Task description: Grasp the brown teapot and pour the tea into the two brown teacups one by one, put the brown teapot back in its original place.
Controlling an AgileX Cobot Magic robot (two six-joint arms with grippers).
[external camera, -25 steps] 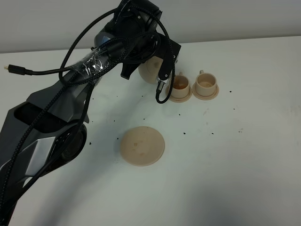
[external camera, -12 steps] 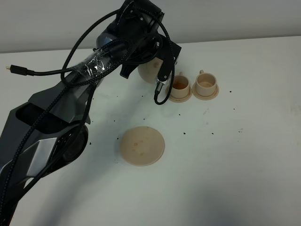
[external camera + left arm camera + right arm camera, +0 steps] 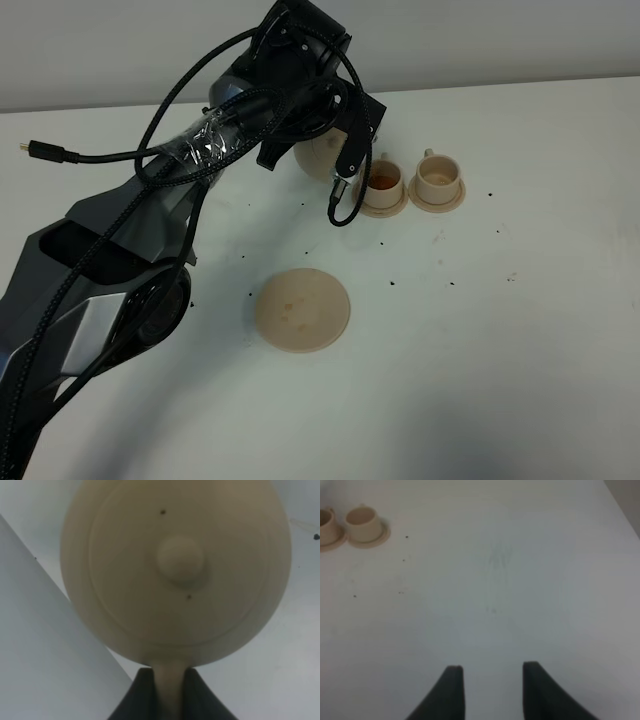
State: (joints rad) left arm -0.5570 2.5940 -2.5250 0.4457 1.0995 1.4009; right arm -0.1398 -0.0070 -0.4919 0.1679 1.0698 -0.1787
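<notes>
Exterior high view showed the big saucer (image 3: 302, 309) bare on the bench (image 3: 520, 350); past it, the left tool (image 3: 169, 692) pinched the handle of the teapot (image 3: 320, 152), holding it just beside the nearer cup (image 3: 382, 182). Pouring there looked underway; the second cup (image 3: 437, 178) likely needed filling next, while the right tool (image 3: 492, 690) gaped empty

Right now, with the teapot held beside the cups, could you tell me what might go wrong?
1. The left pincer grips the teapot only by its thin handle, so the pot could swing or slip.
2. Nothing holds the lid; tilting may drop it.
3. The dangling cable hangs beside the filled teacup and might snag it on the way to the other teacup.
</notes>
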